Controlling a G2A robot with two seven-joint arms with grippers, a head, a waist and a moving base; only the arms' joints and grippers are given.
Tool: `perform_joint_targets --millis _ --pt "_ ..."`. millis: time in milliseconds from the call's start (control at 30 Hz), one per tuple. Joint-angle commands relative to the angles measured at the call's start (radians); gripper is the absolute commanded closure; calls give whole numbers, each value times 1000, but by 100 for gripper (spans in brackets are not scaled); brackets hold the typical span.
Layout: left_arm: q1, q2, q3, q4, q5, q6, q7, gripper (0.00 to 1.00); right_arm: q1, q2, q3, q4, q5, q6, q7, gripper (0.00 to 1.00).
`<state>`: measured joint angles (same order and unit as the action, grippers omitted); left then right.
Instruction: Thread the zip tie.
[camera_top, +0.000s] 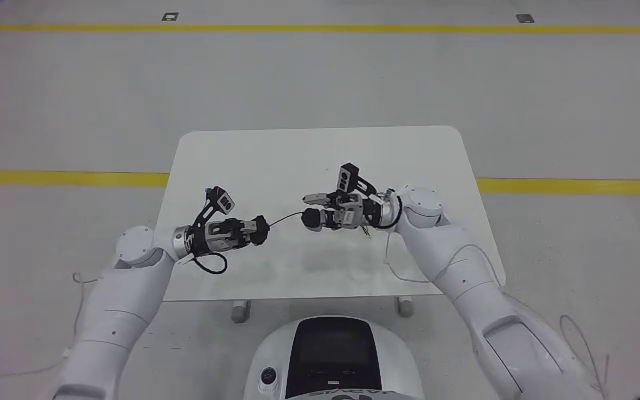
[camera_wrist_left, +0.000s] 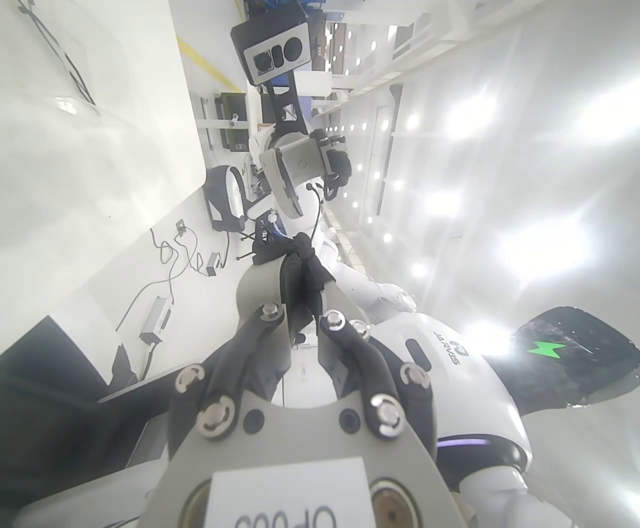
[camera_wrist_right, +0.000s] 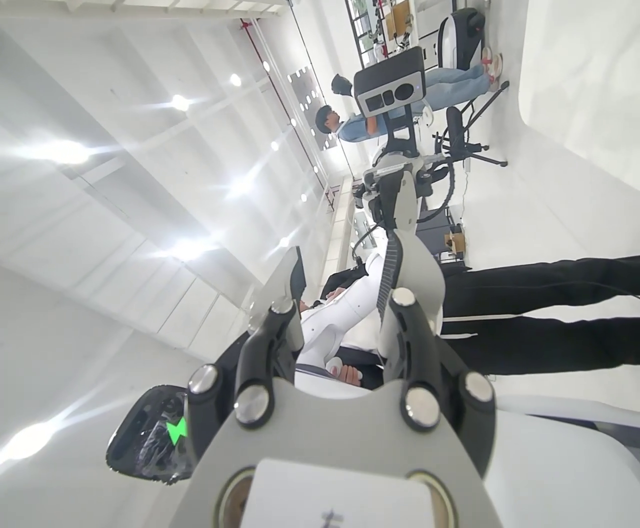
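Two end effectors (camera_top: 262, 228) (camera_top: 312, 215) — one zip tie (camera_top: 285, 217), seemingly left-held.

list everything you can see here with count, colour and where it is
zip tie: one, black, held above the table, running from the left gripper toward the right gripper
table: one, white, beneath both arms
floor lines: two, yellow, on the grey floor, one level with the table, one farther off
floor plates: two, dark, by the far line
left gripper: one, grey and black, fingers shut on the zip tie
right gripper: one, grey and black, fingers open, facing the left gripper
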<state>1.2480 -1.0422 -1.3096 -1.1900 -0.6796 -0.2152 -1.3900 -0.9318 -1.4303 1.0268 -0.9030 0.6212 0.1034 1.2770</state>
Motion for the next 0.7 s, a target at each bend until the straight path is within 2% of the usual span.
perform_joint_targets --millis 0,200,333,467,667 --pt "0 0 0 0 0 0 0 100 -1 1 -2 -1 0 -2 1 70" --pt "0 0 0 0 0 0 0 100 -2 3 -9 0 2 -4 3 76" --pt "0 0 0 0 0 0 0 100 -2 4 -14 1 4 -5 1 85" --pt "0 0 0 0 0 0 0 100 1 6 -18 1 3 -3 0 87" --pt "0 0 0 0 0 0 0 100 3 9 -22 1 -1 1 -4 98"
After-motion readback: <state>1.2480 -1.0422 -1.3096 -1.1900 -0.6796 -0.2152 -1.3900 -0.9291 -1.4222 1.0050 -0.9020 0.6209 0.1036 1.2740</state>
